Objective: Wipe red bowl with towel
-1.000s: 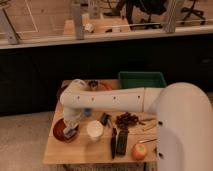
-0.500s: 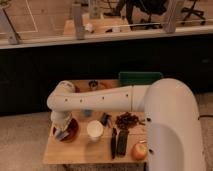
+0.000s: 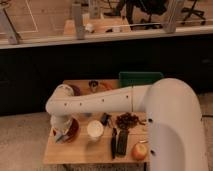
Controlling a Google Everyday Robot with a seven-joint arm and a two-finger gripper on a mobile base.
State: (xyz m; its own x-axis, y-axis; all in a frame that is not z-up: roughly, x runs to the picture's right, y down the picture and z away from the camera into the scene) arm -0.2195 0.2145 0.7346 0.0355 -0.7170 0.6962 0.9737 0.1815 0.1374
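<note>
Arm swung left; gripper (image 3: 62, 134) over one red bowl (image 3: 71, 131); grip state unclear.

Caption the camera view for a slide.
White arm reaches left across the wooden table, claw down over the red bowl.

Gripper (image 3: 61, 135) low over the red bowl (image 3: 71, 131); we cannot make out its tip. Arm (image 3: 95, 102) hides part of the bowl and a strip across the table's (image 3: 80, 154) middle. Towel not distinguishable to us. Robot body (image 3: 175, 130) cut by the bottom edge.
</note>
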